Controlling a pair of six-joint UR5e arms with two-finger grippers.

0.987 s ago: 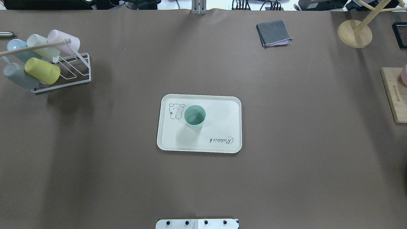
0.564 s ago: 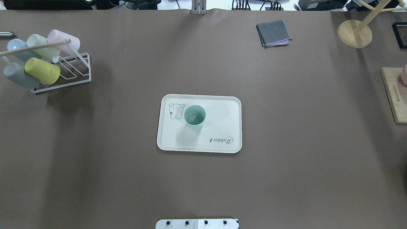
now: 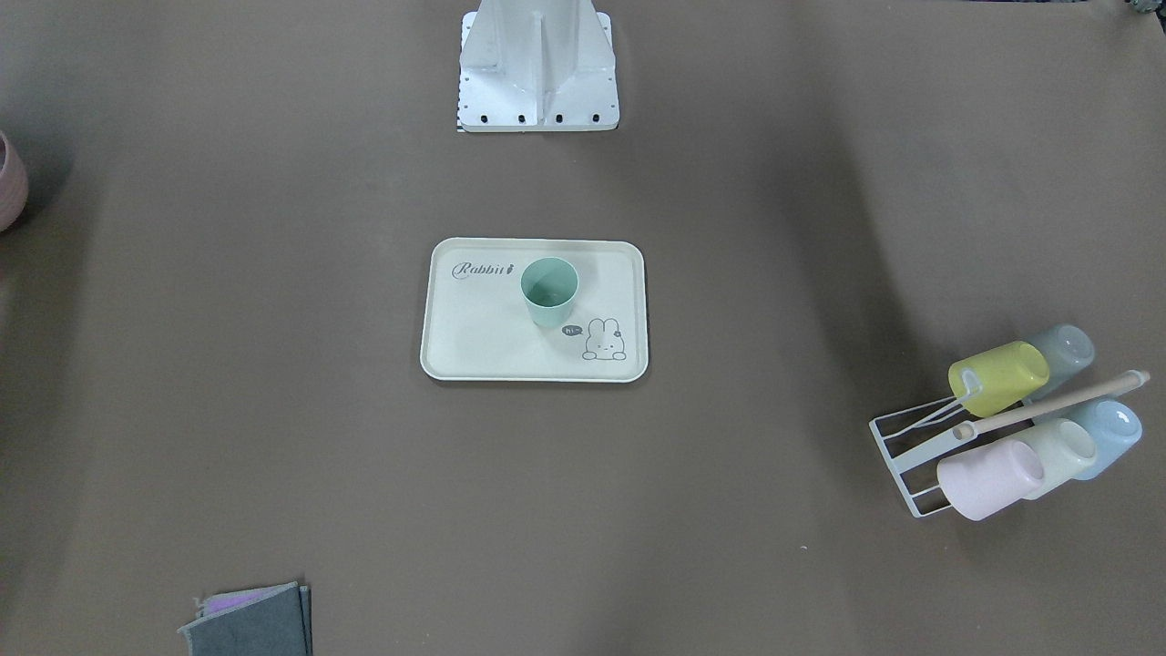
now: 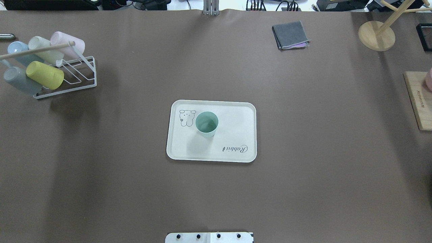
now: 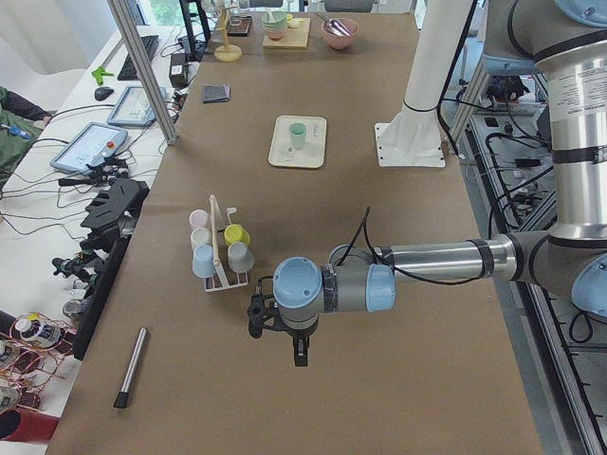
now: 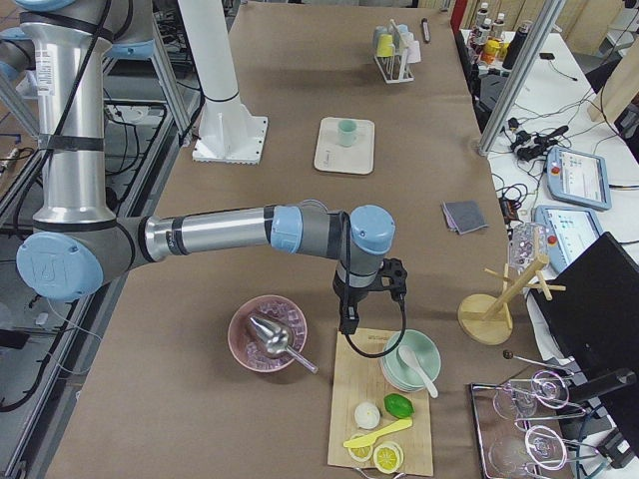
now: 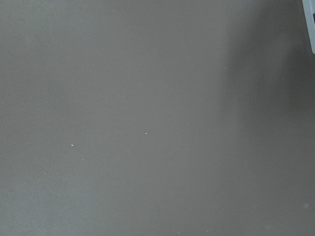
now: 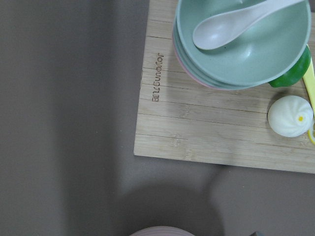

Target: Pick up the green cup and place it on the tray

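Green cup (image 4: pixel 206 123) is recorded upright on the tray (image 4: pixel 236 135), long axis vertical, just beside the bunny drawing. Placement is judged complete.

Left end effector (image 5: pixel 298 353) is seen over bare desk (image 4: pixel 303 189) beyond the wire cup rack (image 4: pixel 67 91). Right end effector (image 6: pixel 347 321) is seen above the wooden board (image 8: pixel 197 123) at the opposite end. From each, the cup lies well apart, toward the desk centre; neither is clearly nearer. Whether either is spread or pressed together cannot be told. Flat brown desk is noted around the tray.
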